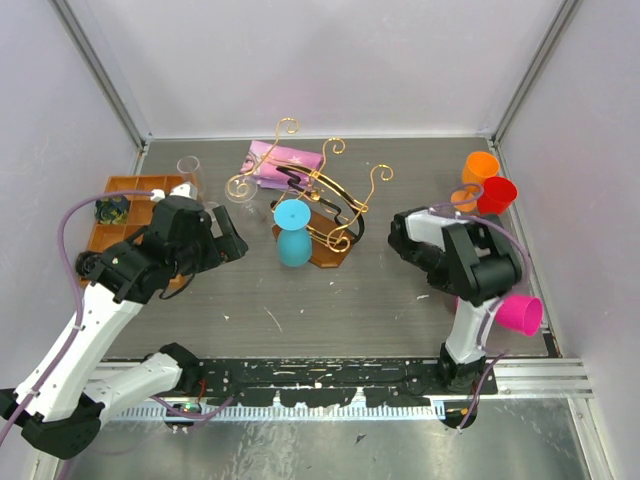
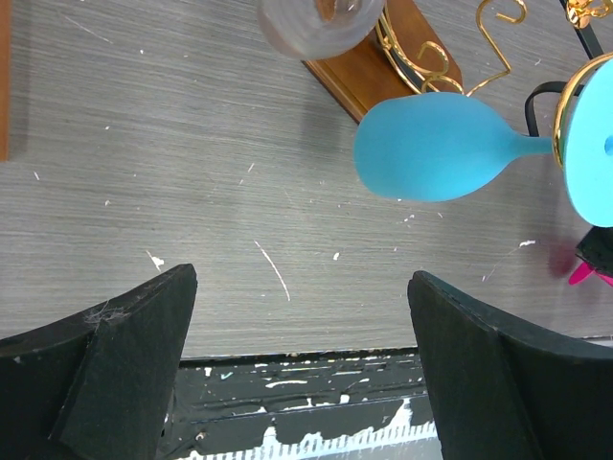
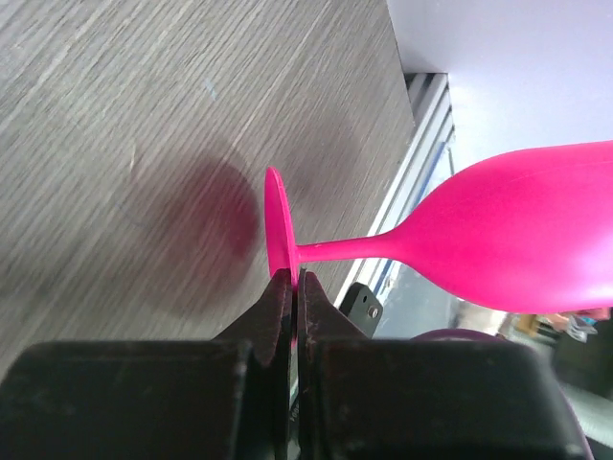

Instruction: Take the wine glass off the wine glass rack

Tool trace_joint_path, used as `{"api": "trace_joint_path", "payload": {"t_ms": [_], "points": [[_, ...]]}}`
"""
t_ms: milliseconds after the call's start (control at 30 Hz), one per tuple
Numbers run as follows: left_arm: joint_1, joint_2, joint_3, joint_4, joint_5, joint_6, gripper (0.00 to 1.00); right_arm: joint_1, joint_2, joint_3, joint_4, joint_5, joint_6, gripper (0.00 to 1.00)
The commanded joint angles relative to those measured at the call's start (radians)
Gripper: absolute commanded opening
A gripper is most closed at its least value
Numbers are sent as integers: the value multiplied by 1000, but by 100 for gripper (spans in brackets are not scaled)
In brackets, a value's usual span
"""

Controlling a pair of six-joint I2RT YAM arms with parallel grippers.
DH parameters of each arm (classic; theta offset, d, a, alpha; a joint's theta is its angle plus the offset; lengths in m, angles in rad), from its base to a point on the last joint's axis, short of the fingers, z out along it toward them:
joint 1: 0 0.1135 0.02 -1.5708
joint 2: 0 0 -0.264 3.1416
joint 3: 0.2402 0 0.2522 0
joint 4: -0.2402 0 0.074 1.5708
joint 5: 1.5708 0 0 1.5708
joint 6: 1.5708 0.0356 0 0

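Observation:
The gold wire wine glass rack (image 1: 322, 192) stands on its brown wooden base (image 1: 332, 256) at the table's middle. A blue wine glass (image 1: 293, 240) hangs from it by its foot, bowl toward me; it also shows in the left wrist view (image 2: 431, 144). A clear glass (image 1: 241, 189) hangs at the rack's left end. My left gripper (image 1: 230, 238) is open and empty (image 2: 302, 316), left of the blue glass and apart from it. My right gripper (image 3: 292, 280) is shut on the foot rim of a pink wine glass (image 3: 517, 240), which it holds sideways above the table at the near right (image 1: 518, 313).
An orange compartment tray (image 1: 118, 212) sits at the left, with a clear tumbler (image 1: 190, 170) beside it. An orange cup (image 1: 481, 166) and a red cup (image 1: 498, 193) stand at the back right. A pink packet (image 1: 278, 160) lies behind the rack. Walls close in on three sides.

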Motion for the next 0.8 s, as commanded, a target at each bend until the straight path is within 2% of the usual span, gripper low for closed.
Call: {"api": "trace_joint_path", "payload": {"t_ms": [0, 233, 567, 767], "points": [[-1, -4, 3, 14, -1, 23, 99, -3, 160, 52, -129, 98, 189, 1], [1, -24, 11, -12, -41, 44, 99, 7, 282, 99, -118, 102, 207, 1], [0, -14, -1, 4, -36, 44, 99, 13, 389, 172, 16, 33, 64, 2], [0, -24, 4, -6, -57, 57, 99, 20, 356, 175, 80, -1, 28, 7]]}}
